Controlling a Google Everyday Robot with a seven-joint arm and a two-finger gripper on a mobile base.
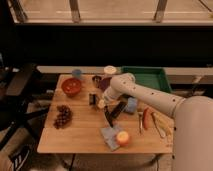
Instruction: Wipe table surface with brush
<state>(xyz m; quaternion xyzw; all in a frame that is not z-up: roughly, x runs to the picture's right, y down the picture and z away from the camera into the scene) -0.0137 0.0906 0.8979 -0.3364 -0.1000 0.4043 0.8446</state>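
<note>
The table surface (82, 135) is a light tan wooden top in the middle of the camera view. My gripper (103, 104) hangs over the table's centre, below the white arm's bend (118, 83). It is shut on the top end of the brush (108, 118), a slim black stick that slants down and to the right, with its lower end on the wood. The brush lies just left of a wider flat black bar (119, 109) and above a small grey-blue cloth (110, 136).
On the table are a red bowl (71, 86), grapes (62, 116), a blue cup (76, 73), an orange fruit (122, 138), a pale blue object (131, 105) and utensils (146, 118). A green tray (147, 79) stands at the back right. A chair (20, 85) stands at the left.
</note>
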